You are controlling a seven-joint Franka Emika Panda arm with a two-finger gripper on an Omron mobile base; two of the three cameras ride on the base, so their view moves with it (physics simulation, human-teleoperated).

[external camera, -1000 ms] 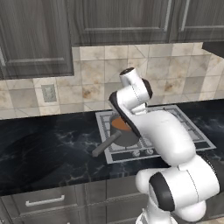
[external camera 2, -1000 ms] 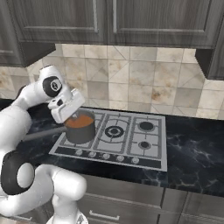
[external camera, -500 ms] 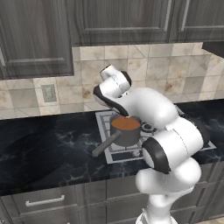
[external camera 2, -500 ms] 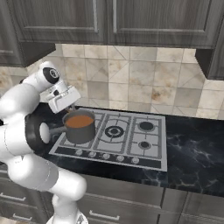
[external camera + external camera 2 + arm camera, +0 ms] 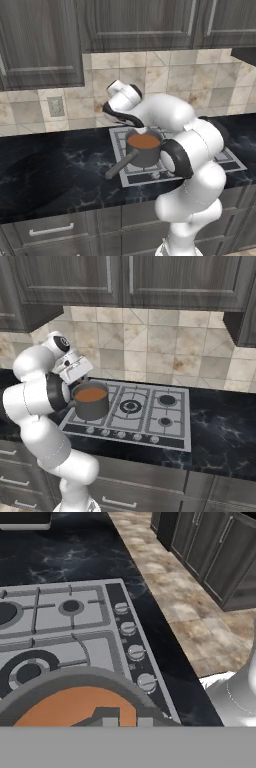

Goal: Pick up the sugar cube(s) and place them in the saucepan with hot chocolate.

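Hovering just behind and beside the small round grey metal saucepan point(image 5: 144, 149) holding reddish-brown hot chocolate, the white arm's two-finger gripper point(image 5: 79, 372) sits low at the pan's far rim, over the silver stovetop point(image 5: 150, 411). Its jaws are partly open, and nothing can be made out between them; the tiny sugar cube cannot be found, so whether it is pinched there is unclear. From the hand camera, the orange-brown liquid point(image 5: 70, 709) lies directly below, with round stove knobs point(image 5: 137, 652) alongside. One risk: the hand is near the pan's rim, so a careless sweep might nudge the pan or catch its long dark handle point(image 5: 121, 165) and slosh the drink.
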